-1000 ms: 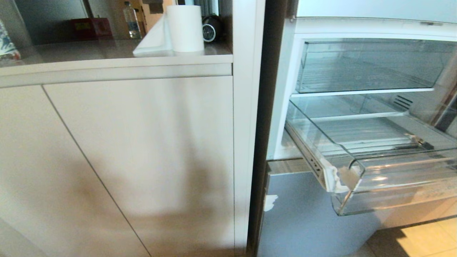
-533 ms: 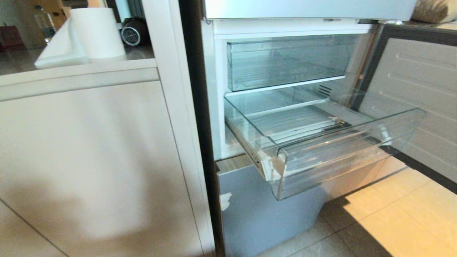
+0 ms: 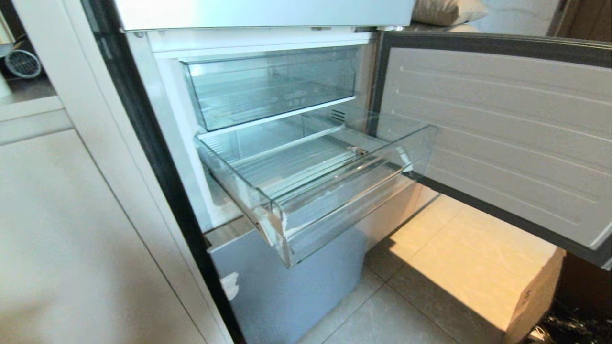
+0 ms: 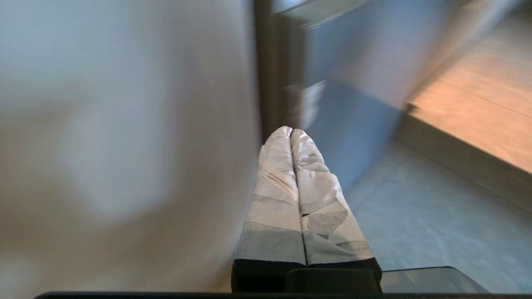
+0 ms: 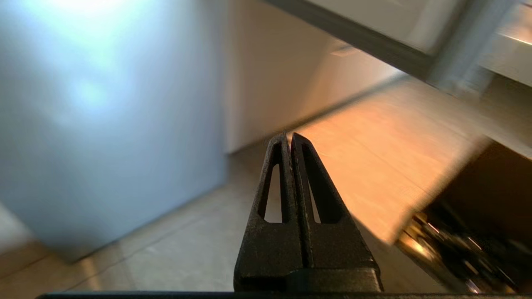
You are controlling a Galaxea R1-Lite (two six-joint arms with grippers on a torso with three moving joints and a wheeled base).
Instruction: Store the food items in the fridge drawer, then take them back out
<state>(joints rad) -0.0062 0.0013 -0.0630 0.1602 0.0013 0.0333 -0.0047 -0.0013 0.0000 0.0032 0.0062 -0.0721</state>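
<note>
In front of the robot, the fridge drawer (image 3: 306,191) was seen pulled well out of the open fridge, its ribbed bottom bare and whitish tape (image 3: 277,224) stuck on its near front corner. No food items were visible in any view. Above the drawer a deeper clear bin (image 3: 270,88) was seated in its slot. The fridge door (image 3: 502,138) was swung wide to the right, and a pale cabinet front (image 3: 71,229) was seen to the left of the fridge. Below, a tiled floor (image 3: 411,306) was lit by a warm patch of light. Neither arm was caught in the head view. The left gripper (image 4: 291,132), its fingers wrapped in pale tape, was pressed closed and empty, pointed at the fridge's lower edge. The right gripper (image 5: 288,136) was likewise closed on nothing, above the floor.
</note>
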